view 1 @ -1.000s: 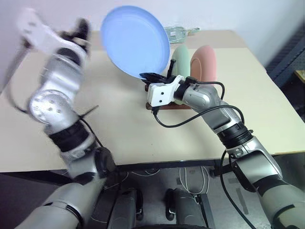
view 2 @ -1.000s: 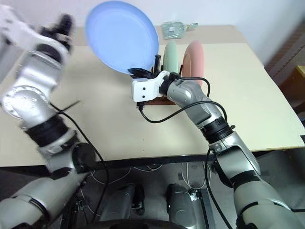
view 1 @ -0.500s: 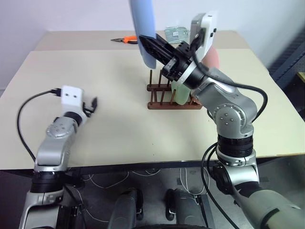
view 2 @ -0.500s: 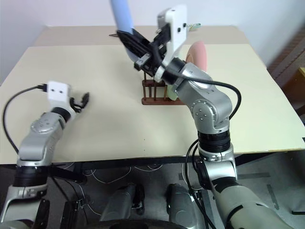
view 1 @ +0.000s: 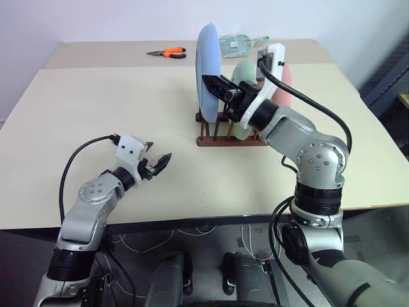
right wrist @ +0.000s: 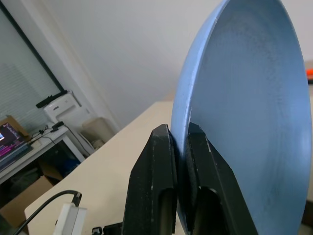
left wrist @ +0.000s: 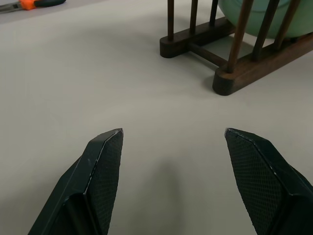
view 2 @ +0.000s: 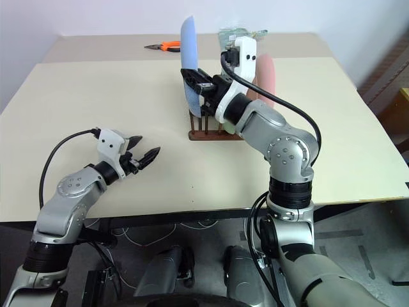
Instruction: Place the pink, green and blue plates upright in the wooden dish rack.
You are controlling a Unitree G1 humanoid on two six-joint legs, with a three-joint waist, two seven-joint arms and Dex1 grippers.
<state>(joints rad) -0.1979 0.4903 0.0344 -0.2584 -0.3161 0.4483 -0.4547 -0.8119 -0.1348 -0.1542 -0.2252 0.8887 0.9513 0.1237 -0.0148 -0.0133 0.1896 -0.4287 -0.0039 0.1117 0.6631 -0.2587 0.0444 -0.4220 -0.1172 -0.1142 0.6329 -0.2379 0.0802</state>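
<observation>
Change: round pale-blue plate (view 1: 207,70) now turned edge-on, lowered over the dark wooden peg rack (view 1: 220,131), upper centre.
Right end effector (view 1: 217,86): pinching the plate's rim.
Left end effector (view 1: 156,164): spread, empty, lowered to worktop (view 1: 96,115).
Meaning: last plate nearly slotted.

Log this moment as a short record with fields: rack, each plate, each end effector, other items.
rack: small dark brown wooden dish rack on the beige table
blue plate: round blue plate upright at the rack's left end, pinched at its rim
green plate: pale green plate standing in the rack
pink plate: pink plate standing in the rack, rightmost
right end effector: shut on the blue plate
left end effector: open, holding nothing
other: orange-handled pliers at the table's far side
</observation>
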